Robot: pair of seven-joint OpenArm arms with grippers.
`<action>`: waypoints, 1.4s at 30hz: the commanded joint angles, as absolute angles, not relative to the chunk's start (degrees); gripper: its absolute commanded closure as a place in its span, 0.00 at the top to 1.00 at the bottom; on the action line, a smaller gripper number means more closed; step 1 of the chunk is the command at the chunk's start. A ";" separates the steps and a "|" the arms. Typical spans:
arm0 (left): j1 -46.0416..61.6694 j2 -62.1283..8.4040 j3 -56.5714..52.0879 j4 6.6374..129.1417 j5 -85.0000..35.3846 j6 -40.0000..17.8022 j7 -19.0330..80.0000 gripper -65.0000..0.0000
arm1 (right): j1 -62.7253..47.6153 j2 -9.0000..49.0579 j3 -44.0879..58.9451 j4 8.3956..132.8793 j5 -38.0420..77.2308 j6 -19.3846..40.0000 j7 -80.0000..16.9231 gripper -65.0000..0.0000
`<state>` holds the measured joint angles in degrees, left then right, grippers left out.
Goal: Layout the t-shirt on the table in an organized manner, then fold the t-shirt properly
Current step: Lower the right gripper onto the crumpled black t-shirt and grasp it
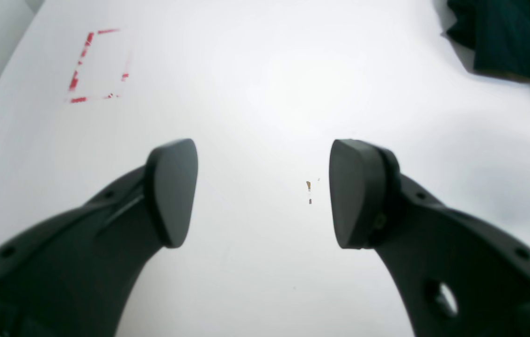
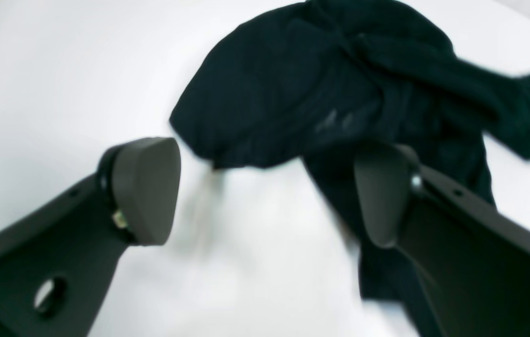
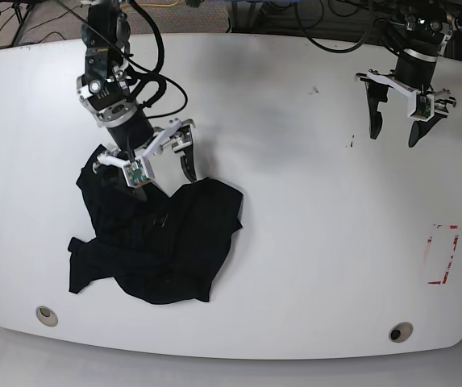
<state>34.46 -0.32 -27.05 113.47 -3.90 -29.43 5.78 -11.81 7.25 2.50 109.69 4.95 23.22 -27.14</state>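
The white desk (image 3: 295, 201) fills the scene, with a round hole (image 3: 401, 331) near its front edge on the left arm's side. The black t-shirt (image 3: 158, 242) lies crumpled in a heap on the right arm's side of the desk. The right gripper (image 3: 160, 161) hangs over the shirt's back edge, fingers (image 2: 145, 187) spread wide with nothing between them. The left gripper (image 3: 396, 125) hovers well apart from the shirt, fingers (image 1: 173, 192) spread and empty. A red tape rectangle (image 3: 443, 254) marks the desk near the left arm.

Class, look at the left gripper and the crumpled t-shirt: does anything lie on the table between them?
Nothing visible does. Only bare white table separates the open left gripper from the t-shirt.
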 commanded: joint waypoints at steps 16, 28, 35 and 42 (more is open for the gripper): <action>34.77 -0.57 -29.32 114.15 -4.44 -29.32 4.09 0.64 | 4.88 6.99 -2.42 86.20 5.76 23.78 -27.47 0.86; 34.77 -0.57 -29.32 114.15 -4.44 -29.32 4.09 0.64 | 5.93 5.23 -2.33 78.29 5.76 23.78 -24.13 0.71; 34.68 -0.57 -29.23 114.07 -4.44 -29.32 4.09 0.64 | 5.93 4.35 -2.15 77.67 5.76 23.78 -22.55 0.39; 34.68 -0.57 -28.97 114.07 -4.44 -29.32 4.09 0.64 | 5.93 4.35 -2.07 78.73 5.76 23.78 -21.14 0.21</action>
<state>34.54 -0.32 -28.93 113.30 -3.70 -29.43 5.96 4.64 4.14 -2.22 76.90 4.95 23.62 -22.83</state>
